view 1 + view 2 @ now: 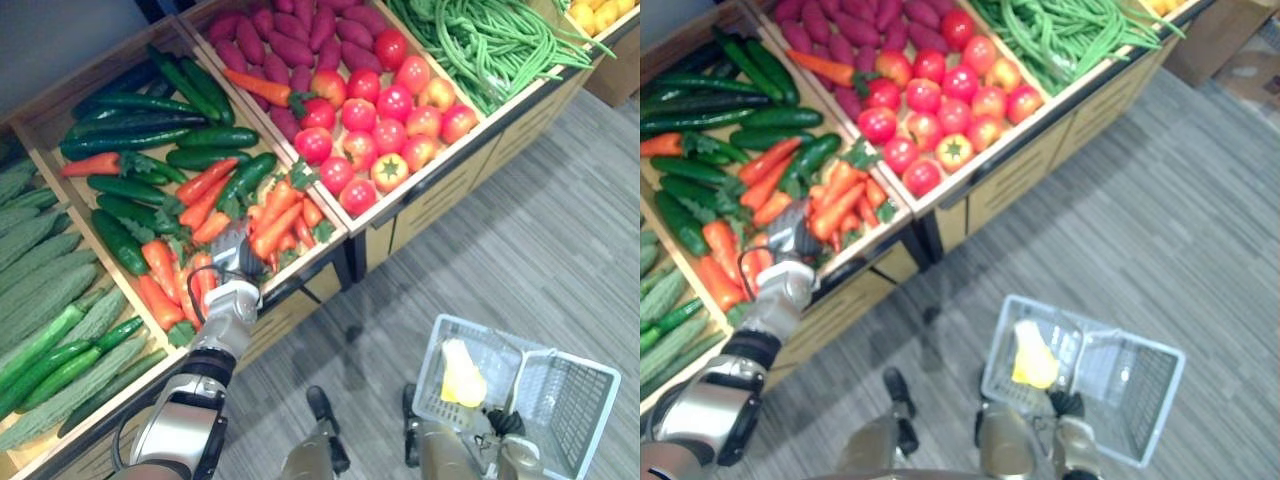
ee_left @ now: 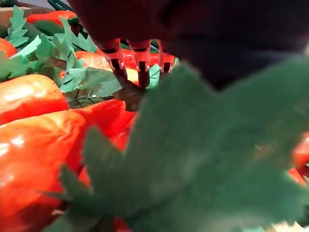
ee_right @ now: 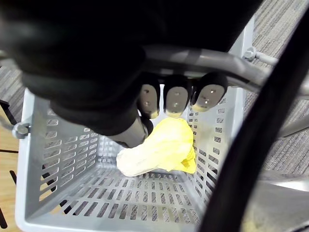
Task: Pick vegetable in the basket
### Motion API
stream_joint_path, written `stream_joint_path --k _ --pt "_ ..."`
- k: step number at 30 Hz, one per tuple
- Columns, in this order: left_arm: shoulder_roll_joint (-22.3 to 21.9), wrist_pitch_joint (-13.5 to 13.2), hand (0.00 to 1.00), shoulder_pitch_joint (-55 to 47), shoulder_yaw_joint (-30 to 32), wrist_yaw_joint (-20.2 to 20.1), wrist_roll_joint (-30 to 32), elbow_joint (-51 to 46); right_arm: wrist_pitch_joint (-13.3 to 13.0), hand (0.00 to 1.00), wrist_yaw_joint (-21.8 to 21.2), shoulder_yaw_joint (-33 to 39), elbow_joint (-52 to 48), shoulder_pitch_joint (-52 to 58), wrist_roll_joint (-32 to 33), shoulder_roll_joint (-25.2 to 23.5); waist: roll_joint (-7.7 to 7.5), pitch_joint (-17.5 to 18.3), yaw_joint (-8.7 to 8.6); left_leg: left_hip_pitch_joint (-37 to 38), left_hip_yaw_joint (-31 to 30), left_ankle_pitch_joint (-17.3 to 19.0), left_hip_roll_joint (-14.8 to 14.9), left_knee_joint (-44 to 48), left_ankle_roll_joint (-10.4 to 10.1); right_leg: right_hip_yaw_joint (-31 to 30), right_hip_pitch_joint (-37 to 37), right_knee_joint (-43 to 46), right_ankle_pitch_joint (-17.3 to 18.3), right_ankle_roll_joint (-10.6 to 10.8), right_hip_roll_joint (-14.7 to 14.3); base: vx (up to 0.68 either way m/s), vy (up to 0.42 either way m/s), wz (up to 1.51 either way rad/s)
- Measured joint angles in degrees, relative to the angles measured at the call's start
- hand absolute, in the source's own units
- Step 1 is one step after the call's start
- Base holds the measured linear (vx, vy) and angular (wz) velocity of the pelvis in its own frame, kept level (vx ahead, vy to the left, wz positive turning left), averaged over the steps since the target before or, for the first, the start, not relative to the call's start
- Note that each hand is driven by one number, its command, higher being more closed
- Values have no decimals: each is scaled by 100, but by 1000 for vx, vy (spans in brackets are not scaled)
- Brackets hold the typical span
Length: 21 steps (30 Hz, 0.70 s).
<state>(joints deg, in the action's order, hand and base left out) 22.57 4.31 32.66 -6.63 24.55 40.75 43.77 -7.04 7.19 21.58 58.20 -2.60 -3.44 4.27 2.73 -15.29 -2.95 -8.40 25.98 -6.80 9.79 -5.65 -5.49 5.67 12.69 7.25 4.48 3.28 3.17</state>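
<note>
left eye view: your left hand (image 1: 233, 268) is down among the carrots (image 1: 275, 225) at the near edge of their crate (image 1: 320, 250), probably to take one. you cannot tell from here whether it is open or closed on a carrot. the basket (image 1: 565, 400) hangs low on the robot's right, well apart from the crate, with a yellow vegetable (image 1: 462, 375) lying in it.

right eye view: same layout, and it doesn't settle the grasp either.

left wrist view: carrots and a green leaf (image 2: 217, 159) crowd the lens, so the grasp is hidden here too.

right wrist view: this shows what the head views hide. your right hand (image 3: 175, 99) is curled round the handle (image 3: 231, 65), carrying the basket level so the yellow vegetable rests on its floor.
</note>
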Motion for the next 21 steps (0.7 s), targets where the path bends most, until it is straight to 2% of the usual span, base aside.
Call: stream_joint_path --k 1,2,7,15,21 --pt "0 4 0 54 28 0 -1 10 -1 100 0 -23 0 -1 0 11 1 -10 -1 0 2 -14 3 0 -19 -2 1 1 0 0 0 58 -22 -1" --pt "0 3 100 108 28 0 -1 45 -1 100 0 -34 0 -2 1 20 2 -14 -1 0 3 -17 5 0 -23 -3 1 1 0 0 0 74 -27 -2" --pt "1 10 100 452 91 24 -4 204 -4 100 5 -127 0 -4 2 34 -15 -33 -15 0 8 -22 44 -1 -31 -13 25 34 -1 -1 0 29 -13 -1" --pt "8 0 100 571 53 77 -3 205 -99 100 4 -181 -1 -20 4 17 -130 -121 -19 -64 17 -19 23 -20 -32 -32 157 111 -1 -1 34 -17 1 -2" --pt "8 -6 100 561 -35 16 -3 204 -108 100 5 -174 -2 -19 6 18 -162 -145 -96 -90 3 -17 -15 -34 -29 1 169 112 -1 0 70 -24 6 3"
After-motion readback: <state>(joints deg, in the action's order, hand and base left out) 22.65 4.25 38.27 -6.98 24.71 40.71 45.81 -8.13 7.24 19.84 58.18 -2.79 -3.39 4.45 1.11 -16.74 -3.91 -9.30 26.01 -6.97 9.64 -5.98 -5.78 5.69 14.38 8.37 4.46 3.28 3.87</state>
